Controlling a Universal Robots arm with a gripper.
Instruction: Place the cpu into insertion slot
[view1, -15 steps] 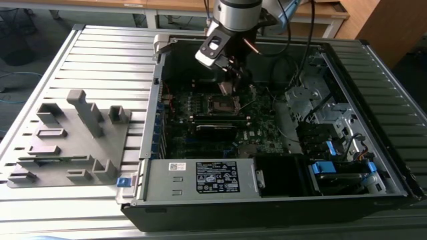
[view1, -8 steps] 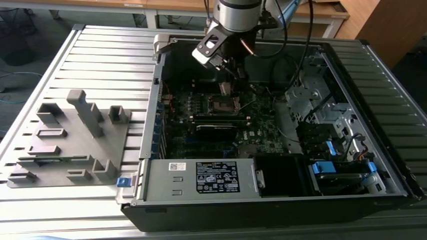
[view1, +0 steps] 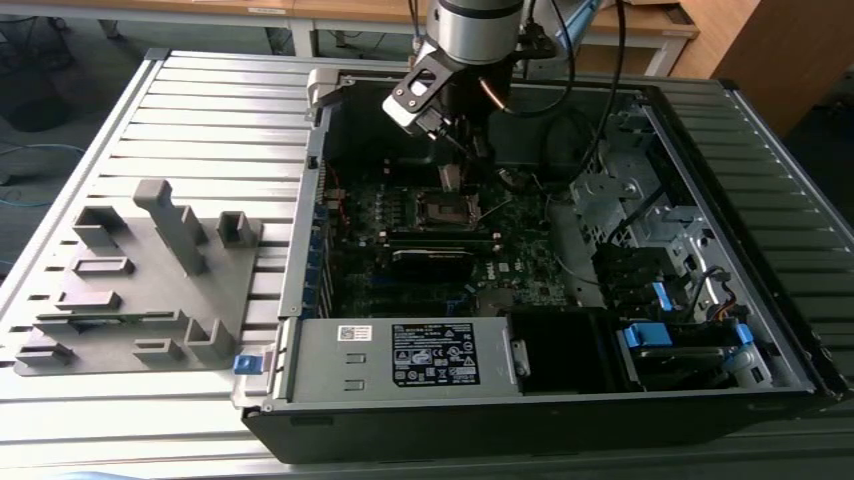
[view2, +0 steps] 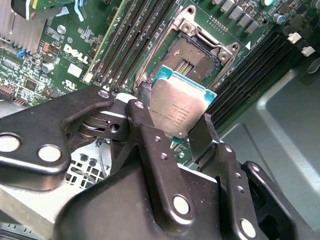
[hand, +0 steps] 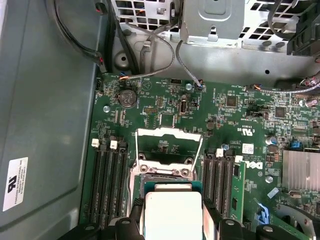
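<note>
My hand (view2: 172, 118) is pinching the cpu (view2: 176, 106), nearly level over the insertion slot (view2: 194, 59); land it crooked and it probably jams.

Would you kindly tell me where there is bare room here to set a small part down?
The ribbed table is bare in the exterior view's upper left, bordered by the grey block and the computer case. Inside the case it is crowded: the gripper holds the cpu close to the insertion slot, with memory slots either side.

Jaws gripping cpu (view1: 451, 179), above insertion slot (view1: 451, 209)
</note>
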